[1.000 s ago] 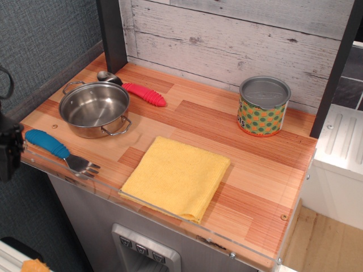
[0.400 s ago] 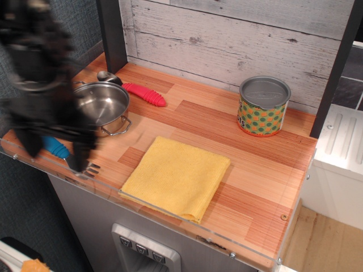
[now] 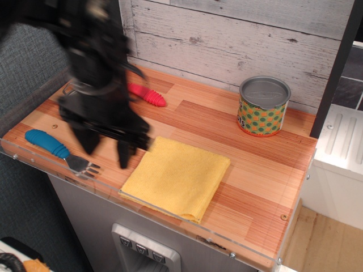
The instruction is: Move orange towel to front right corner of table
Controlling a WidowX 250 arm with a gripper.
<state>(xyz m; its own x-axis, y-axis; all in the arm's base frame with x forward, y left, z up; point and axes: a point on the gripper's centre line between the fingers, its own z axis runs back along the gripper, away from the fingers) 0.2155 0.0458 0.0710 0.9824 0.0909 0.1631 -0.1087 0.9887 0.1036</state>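
The orange towel (image 3: pixel 177 177), a folded yellow-orange square, lies flat near the front edge of the wooden table (image 3: pixel 255 170), about at its middle. My black gripper (image 3: pixel 106 151) is blurred by motion and hangs above the table just left of the towel, fingers pointing down and spread apart, holding nothing. It hides the steel pot behind it.
A blue-handled fork (image 3: pixel 57 150) lies at the front left. A red-handled spoon (image 3: pixel 146 94) lies at the back left, partly hidden. A dotted tin can (image 3: pixel 263 106) stands at the back right. A clear acrylic rim (image 3: pixel 198 224) runs along the front.
My arm has swung in from the far left and moved right over the pot, now beside the towel's left edge. The towel and other objects have not moved.
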